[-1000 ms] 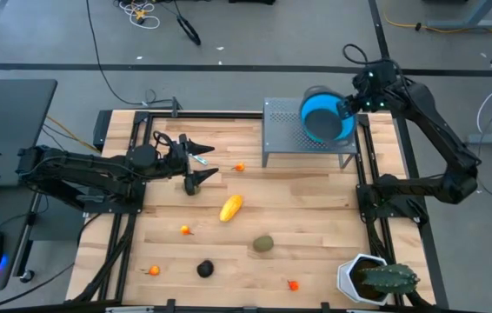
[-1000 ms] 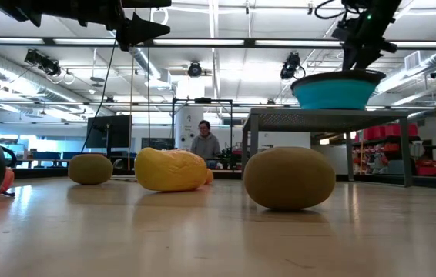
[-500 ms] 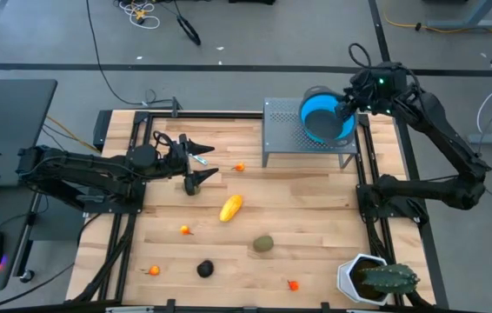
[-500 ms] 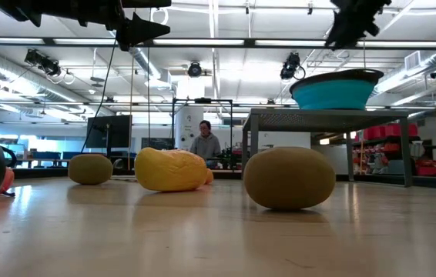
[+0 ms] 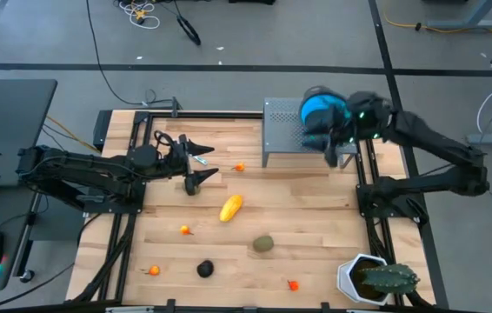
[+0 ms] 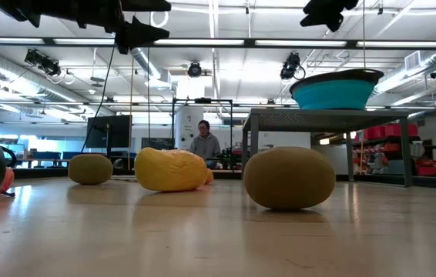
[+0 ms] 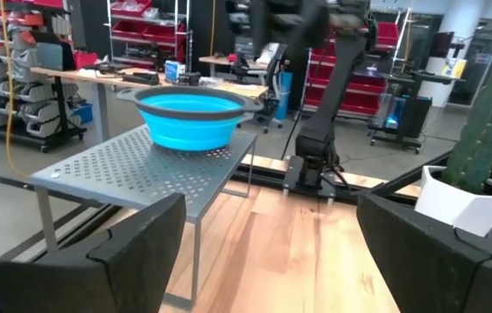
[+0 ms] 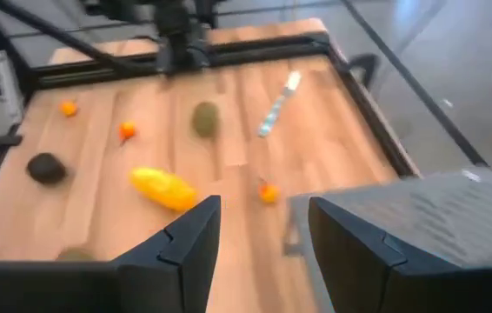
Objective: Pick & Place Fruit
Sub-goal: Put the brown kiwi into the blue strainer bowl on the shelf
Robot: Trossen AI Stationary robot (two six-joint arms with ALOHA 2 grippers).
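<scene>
The fruit lies scattered on the wooden table: a yellow oblong (image 5: 231,207), an olive-brown oval (image 5: 263,243), a near-black round (image 5: 204,269) and tiny orange-red bits (image 5: 240,166) (image 5: 185,230). The second olive oval (image 5: 192,186) sits just below my left gripper (image 5: 204,163), which hangs open above the table by the silvery stick (image 8: 276,106). My right gripper (image 5: 328,146) is open and empty in the air over the front edge of the grey shelf (image 5: 285,130). The blue bowl (image 5: 321,108) rests on that shelf.
The perforated grey shelf (image 7: 133,165) stands on legs at the table's far right, with the bowl (image 7: 189,113) on top. A potted cactus (image 5: 376,278) stands at the near right corner. Black rails frame the table. A person stands far behind it in the room (image 6: 204,145).
My right gripper has come up off the bowl's rim and swung toward the table's near-left, past the shelf's front edge, tipping up nearer to level. The bowl has stayed on the shelf. The left arm and the fruit have kept still.
</scene>
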